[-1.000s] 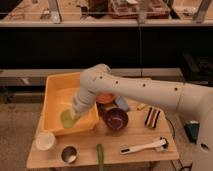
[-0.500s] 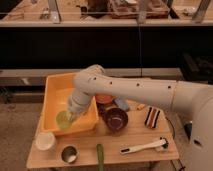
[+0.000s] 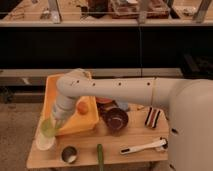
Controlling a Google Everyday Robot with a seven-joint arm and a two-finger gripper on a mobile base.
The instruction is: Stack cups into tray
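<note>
My gripper (image 3: 56, 121) is at the front left corner of the yellow-orange tray (image 3: 54, 89), shut on the pale green cup (image 3: 48, 128). The green cup hangs over the tray's front rim, just above the cream-white cup (image 3: 43, 143), which stands on the table in front of the tray. The steel cup (image 3: 69, 154) stands on the table near the front edge, to the right of the cream cup. An orange round thing (image 3: 82, 107) lies inside the tray.
A dark maroon bowl (image 3: 116, 120) stands right of the tray, with an orange-brown bowl (image 3: 104, 101) behind it. A green stick-like thing (image 3: 100, 158), a white brush (image 3: 144, 147) and a striped object (image 3: 152, 116) lie on the small wooden table (image 3: 135, 135).
My gripper has moved left and toward the front with the green cup, from over the tray's inside to its front left corner above the cream cup.
</note>
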